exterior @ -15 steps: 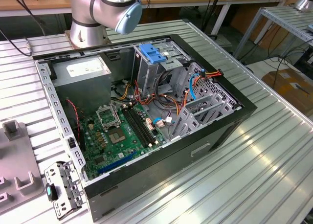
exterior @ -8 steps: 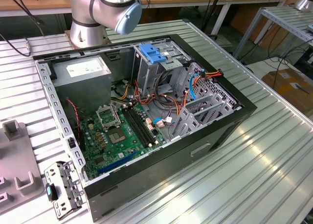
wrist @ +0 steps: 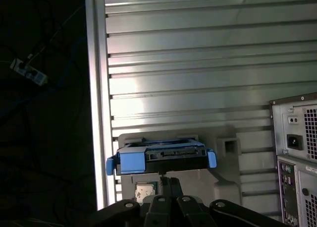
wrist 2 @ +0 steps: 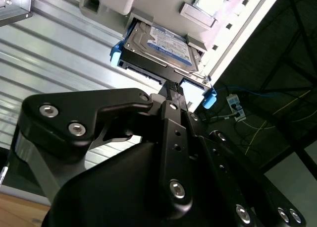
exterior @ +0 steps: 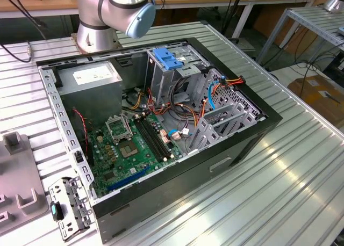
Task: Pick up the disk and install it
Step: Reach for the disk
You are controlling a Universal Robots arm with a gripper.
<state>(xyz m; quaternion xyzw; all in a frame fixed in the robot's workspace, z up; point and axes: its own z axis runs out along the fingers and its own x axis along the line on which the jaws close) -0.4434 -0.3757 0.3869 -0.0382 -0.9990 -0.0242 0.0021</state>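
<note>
Pincer (wrist 2: 171, 86) is drawn narrow at the disk's (wrist 2: 158, 44) end; a hold cannot be confirmed. The disk is cradled flat in a grey holder (wrist: 220, 183), its end presented for grasping.

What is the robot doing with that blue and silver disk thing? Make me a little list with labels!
Disk: lying in a grey holder near the edge of the ribbed metal table
Disk look: silver-black, blue side rails, white-and-blue label
Gripper: black, right up at the disk's near end; contact cannot be told
Computer case: open on the table, green board showing inside
Work so far: disk not yet lifted, not yet installed
</note>
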